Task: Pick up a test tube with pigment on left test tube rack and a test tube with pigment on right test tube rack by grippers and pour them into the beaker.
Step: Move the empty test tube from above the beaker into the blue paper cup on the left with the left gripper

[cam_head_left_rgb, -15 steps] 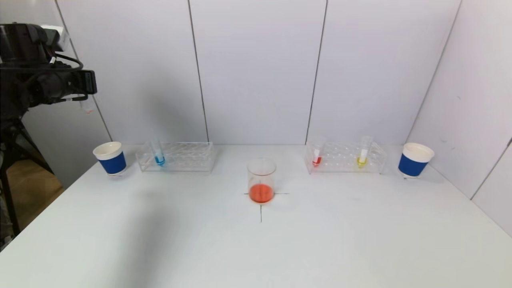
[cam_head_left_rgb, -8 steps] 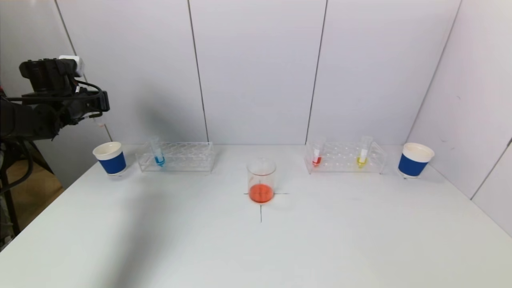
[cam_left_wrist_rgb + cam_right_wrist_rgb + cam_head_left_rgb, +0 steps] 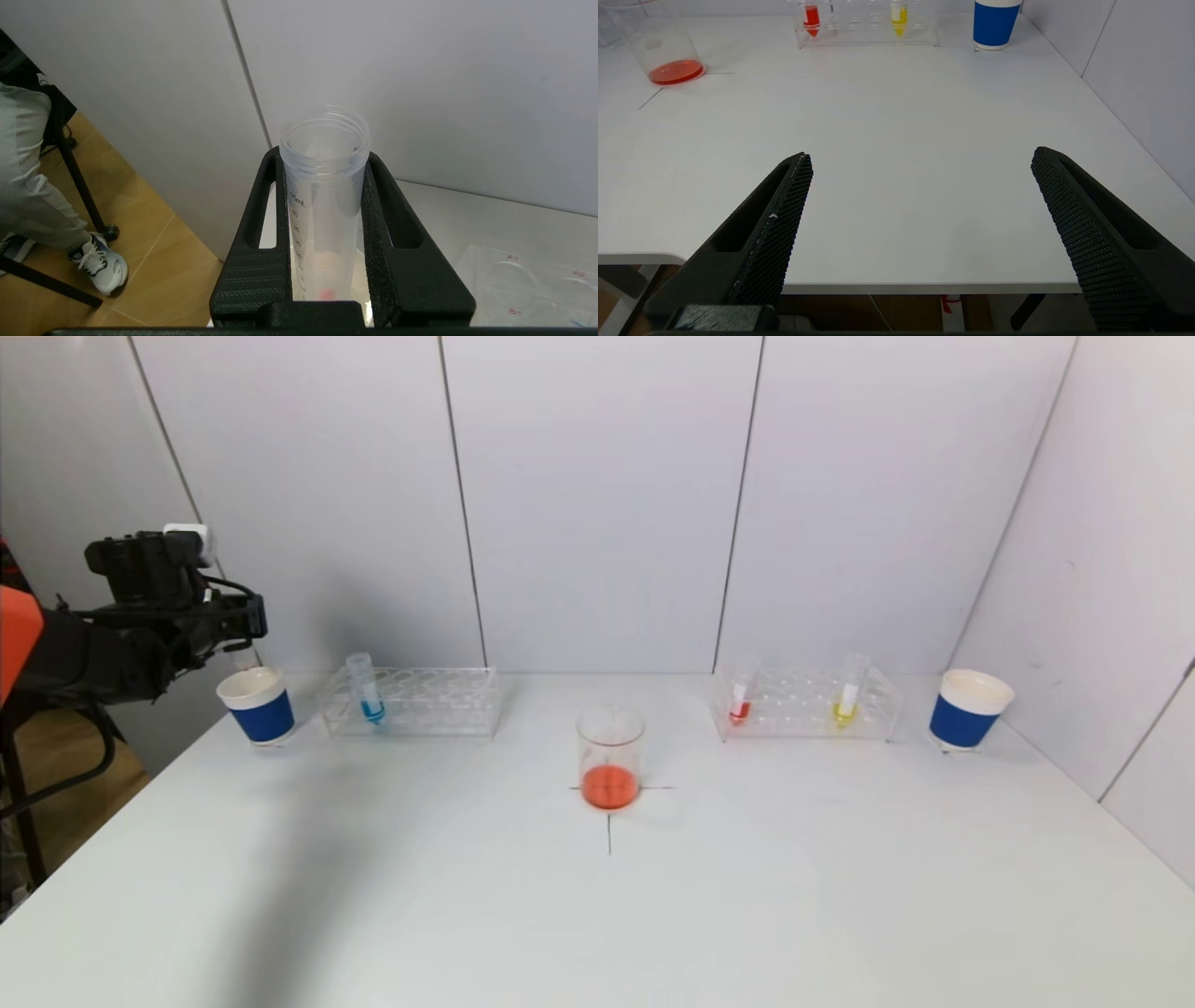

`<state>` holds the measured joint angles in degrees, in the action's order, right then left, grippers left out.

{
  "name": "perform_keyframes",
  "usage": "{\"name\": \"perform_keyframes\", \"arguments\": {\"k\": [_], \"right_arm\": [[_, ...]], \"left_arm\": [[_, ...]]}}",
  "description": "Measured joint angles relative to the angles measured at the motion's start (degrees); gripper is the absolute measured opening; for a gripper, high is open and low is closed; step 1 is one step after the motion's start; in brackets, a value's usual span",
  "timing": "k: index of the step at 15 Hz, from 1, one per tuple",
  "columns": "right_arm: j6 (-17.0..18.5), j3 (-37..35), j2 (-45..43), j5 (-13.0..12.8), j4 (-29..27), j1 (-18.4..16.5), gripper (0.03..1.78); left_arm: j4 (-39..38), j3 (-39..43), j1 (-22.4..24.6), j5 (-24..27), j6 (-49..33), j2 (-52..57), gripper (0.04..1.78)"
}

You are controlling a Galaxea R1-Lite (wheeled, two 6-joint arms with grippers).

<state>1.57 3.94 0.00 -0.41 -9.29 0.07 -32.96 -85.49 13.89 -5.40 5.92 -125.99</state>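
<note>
- Left gripper point(image 3: 245, 621) is coming down and rightward compared with the earlier head frames, now hanging just above the left blue paper cup point(image 3: 258, 705) at the far left of the table point(image 3: 597, 915).
- It is clamping an emptied tube point(image 3: 323, 196); both pads are pressing the tube's sides below the threaded mouth, with only a red trace at the tip.
- Judging from this, the arm is heading to drop the spent tube in that cup.
- Right gripper point(image 3: 920, 210) is sitting parked well above the near edge of the table, jaws wide apart, holding nothing.
- Beaker point(image 3: 610, 758) is standing at table centre on the cross mark with orange-red liquid in its base.
- Left rack point(image 3: 411, 702) is holding one blue tube point(image 3: 366, 688); right rack point(image 3: 808, 702) is holding a red tube point(image 3: 740, 695) and a yellow tube point(image 3: 849, 691).
- Handling guess: tubes are looking like light, stiff, smooth clear plastic, so slipping or twisting is likely under a loose squeeze.
- Best hold is probably on the upper body under the threads, well above the pigment, lifting straight up out of the rack hole.
- Open mouths mean any tilt while carrying is risking a spill.
- Racks are looking light and may be dragging up if a tube binds.
</note>
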Motion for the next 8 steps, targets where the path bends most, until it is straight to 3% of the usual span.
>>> {"name": "perform_keyframes", "arguments": {"k": [8], "right_arm": [[-0.01,0.02,0.00,-0.02,-0.02,-0.02,1.71]], "left_arm": [[-7.33,7.55,0.20,0.00,0.11,-1.55,0.45]]}}
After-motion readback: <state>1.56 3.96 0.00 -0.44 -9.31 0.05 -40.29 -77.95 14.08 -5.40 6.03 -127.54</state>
